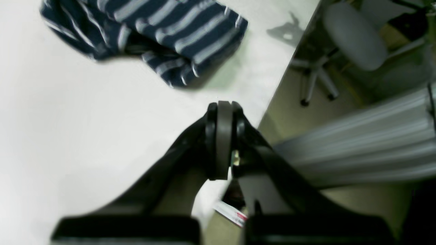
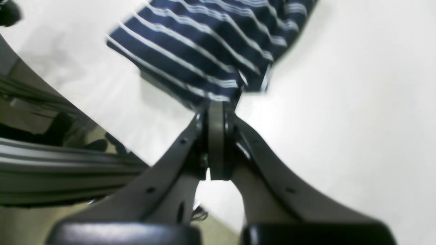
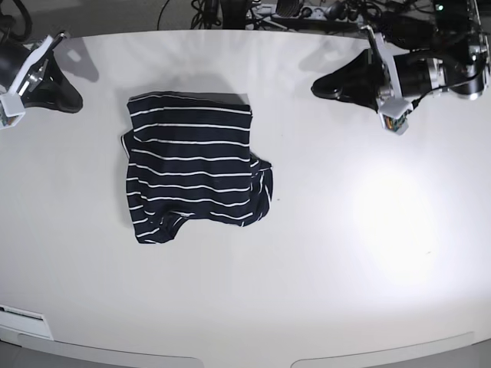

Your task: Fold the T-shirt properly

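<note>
Saw no bin, box or basket in any view; only a white surface [image 3: 322, 253] carrying everything.

Lay folded into a rough rectangle on that surface: the T-shirt [image 3: 192, 165], dark navy with thin white stripes, top edge fairly straight, lower edge bunched and uneven, a fold of cloth poking out at the lower right corner.

Left gripper [image 1: 223, 105]: jaws pressed fully together, nothing between them, pads meeting flat against each other in the left wrist view. Hung over the surface close to its edge. T-shirt [image 1: 163, 30] ahead of the jaws and off to one side, well apart from the tips, bare white surface in between. Beyond the edge, blurred, a grey office chair [image 1: 354, 37] on the floor.

Right gripper [image 2: 216, 105]: jaws likewise pressed together, gripping nothing. T-shirt [image 2: 211, 44] directly ahead of the tips in the right wrist view, its nearest hem seeming to sit just past them; could not tell from that blurred view alone whether touching.

In the base view, left gripper [image 3: 322, 86] and right gripper [image 3: 73, 101] both well clear of the cloth, one on either side of it toward the far edge of the surface, T-shirt between them and nearer the right gripper.
</note>
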Controlling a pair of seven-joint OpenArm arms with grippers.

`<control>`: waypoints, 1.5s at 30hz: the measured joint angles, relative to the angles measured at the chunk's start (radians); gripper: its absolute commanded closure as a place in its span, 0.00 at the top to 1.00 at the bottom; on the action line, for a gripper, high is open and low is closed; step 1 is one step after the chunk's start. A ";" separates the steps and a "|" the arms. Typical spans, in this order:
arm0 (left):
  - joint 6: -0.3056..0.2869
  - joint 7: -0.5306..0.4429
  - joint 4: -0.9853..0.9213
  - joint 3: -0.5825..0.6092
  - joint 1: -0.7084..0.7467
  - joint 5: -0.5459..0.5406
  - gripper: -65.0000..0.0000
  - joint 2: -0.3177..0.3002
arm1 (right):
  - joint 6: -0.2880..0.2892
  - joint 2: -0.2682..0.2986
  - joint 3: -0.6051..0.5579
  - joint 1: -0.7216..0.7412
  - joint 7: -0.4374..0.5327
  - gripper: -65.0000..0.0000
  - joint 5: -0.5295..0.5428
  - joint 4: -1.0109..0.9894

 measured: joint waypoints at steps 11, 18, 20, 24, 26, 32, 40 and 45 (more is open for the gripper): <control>0.009 0.023 0.092 -0.119 0.456 0.000 0.00 -0.003 | 0.000 -0.048 0.048 -0.293 -0.074 0.00 0.005 0.001; 0.000 0.016 0.095 -0.118 0.722 0.000 0.00 0.005 | 0.001 -0.048 0.048 -0.490 -0.080 0.00 0.010 -0.004; 0.000 0.010 0.096 -0.118 0.776 0.071 0.00 0.030 | 0.001 -0.057 0.039 -0.535 -0.077 0.00 0.011 -0.024; 0.000 -0.058 0.044 -0.111 0.821 0.168 0.00 0.056 | 0.001 -0.059 -0.074 -0.569 -0.044 0.00 -0.018 -0.130; -0.003 -0.118 -0.016 -0.080 0.813 0.243 0.00 0.053 | 0.001 -0.058 -0.169 -0.565 0.049 0.00 -0.141 -0.217; 0.040 -0.251 -0.314 0.100 0.668 0.480 0.00 0.051 | -0.005 -0.055 -0.459 -0.445 0.301 0.00 -0.510 -0.492; 0.121 -0.506 -0.830 0.319 0.344 0.724 0.00 0.056 | -0.083 -0.053 -0.732 -0.147 0.571 0.00 -0.850 -0.845; 0.120 -0.800 -1.137 0.415 0.187 0.876 0.00 0.061 | -0.157 -0.060 -0.894 0.005 0.747 0.00 -0.999 -1.059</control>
